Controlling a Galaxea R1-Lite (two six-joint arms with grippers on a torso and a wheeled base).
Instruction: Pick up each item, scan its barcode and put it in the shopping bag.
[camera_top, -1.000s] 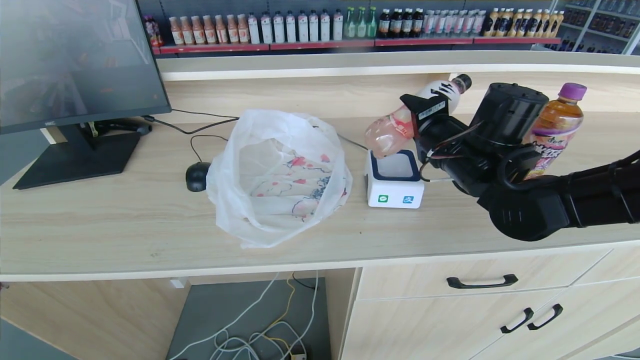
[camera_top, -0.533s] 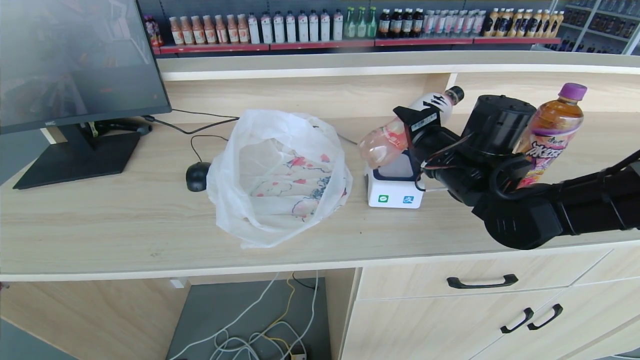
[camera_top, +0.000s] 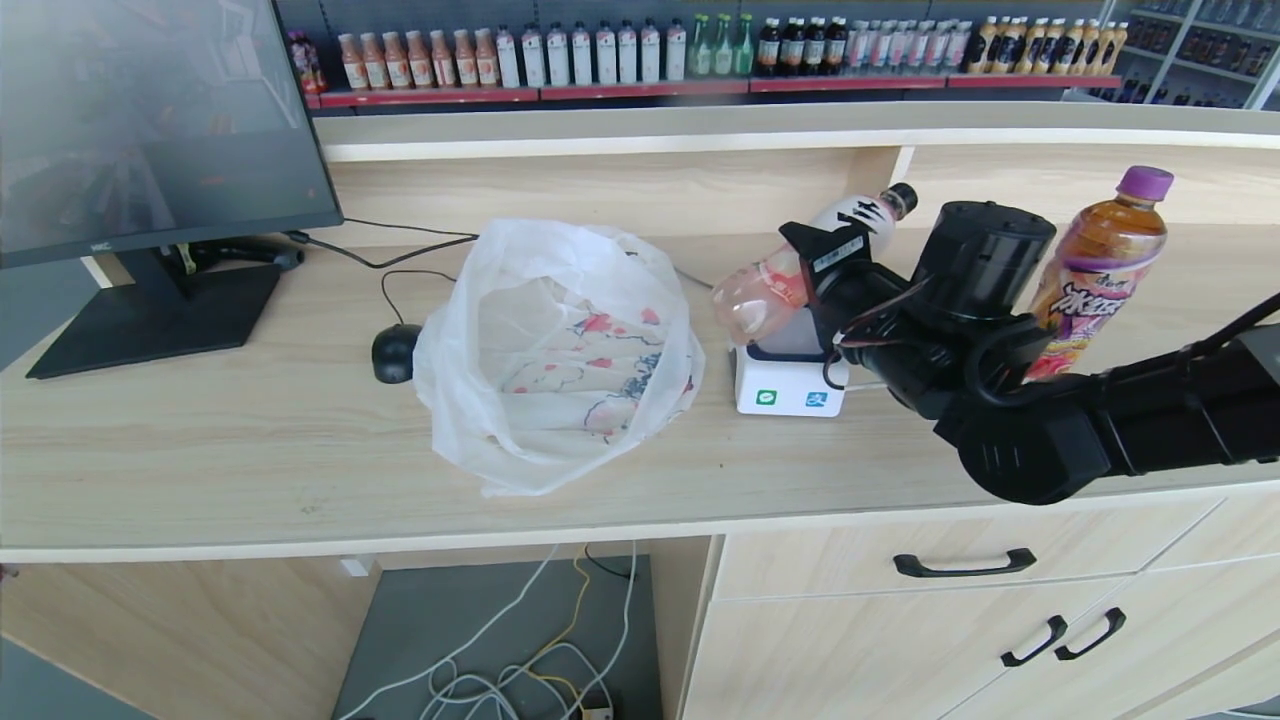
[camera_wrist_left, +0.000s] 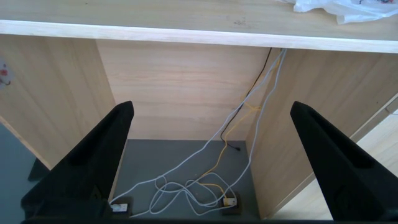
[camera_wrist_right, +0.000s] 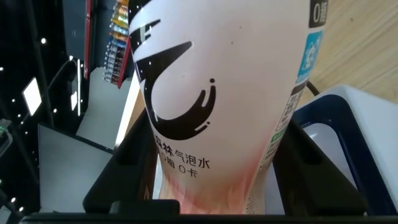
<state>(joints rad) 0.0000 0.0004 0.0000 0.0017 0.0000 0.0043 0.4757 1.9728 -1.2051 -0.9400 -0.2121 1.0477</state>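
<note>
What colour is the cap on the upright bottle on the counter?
Purple: the upright bottle's cap is clearest in the head view.

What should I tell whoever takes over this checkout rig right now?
Right gripper shut on the pink bottle, tilted just above the scanner.
Left gripper open, empty, below the counter edge.
Shopping bag stands open left of the scanner; contents unclear.
Purple-capped bottle upright on the counter, not yet picked up.
Left: finish this scan, bag the pink bottle, then scan and bag the purple-capped bottle.
</note>
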